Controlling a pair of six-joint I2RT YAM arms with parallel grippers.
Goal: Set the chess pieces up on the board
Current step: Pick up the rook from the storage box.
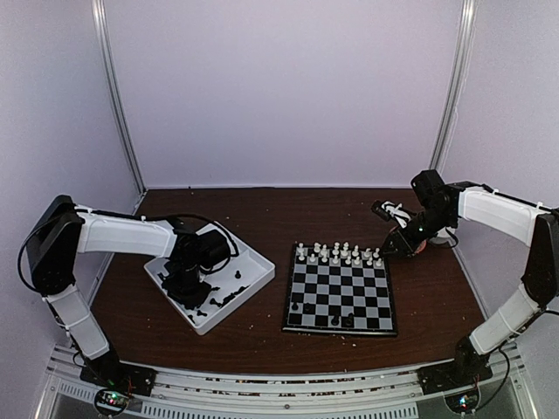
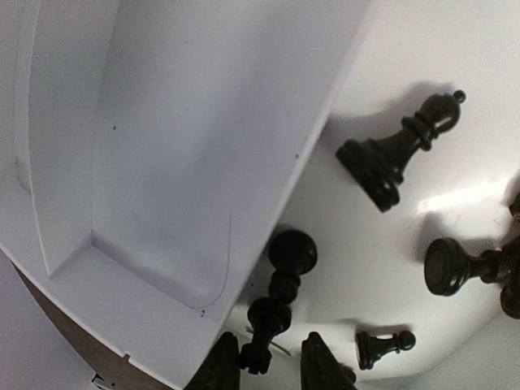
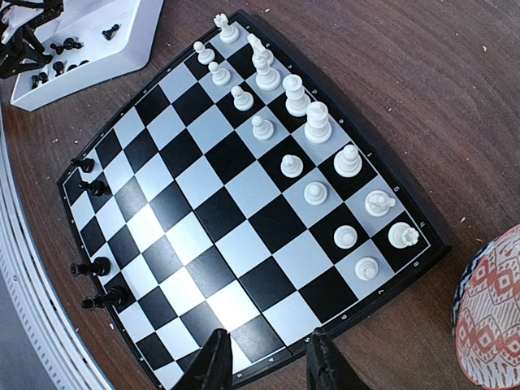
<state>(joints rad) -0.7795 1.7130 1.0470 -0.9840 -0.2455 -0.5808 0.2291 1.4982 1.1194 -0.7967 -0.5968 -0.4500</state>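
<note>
The board (image 1: 341, 297) lies at centre right, with white pieces (image 1: 336, 255) on its two far rows and a few black chess pieces (image 3: 91, 266) along its near edge. My left gripper (image 1: 186, 284) is down in the white tray (image 1: 253, 271). In the left wrist view it (image 2: 272, 366) is open, and a lying black piece (image 2: 276, 301) has its head between the fingers, against the left fingertip (image 2: 221, 361). Other black pieces (image 2: 398, 150) lie loose nearby. My right gripper (image 3: 268, 361) is open and empty above the board's right edge (image 3: 357, 325).
The tray's raised divider wall (image 2: 203, 146) stands right beside the left gripper. A red patterned object (image 3: 491, 317) sits on the table right of the board. The tray also shows in the right wrist view (image 3: 122, 49).
</note>
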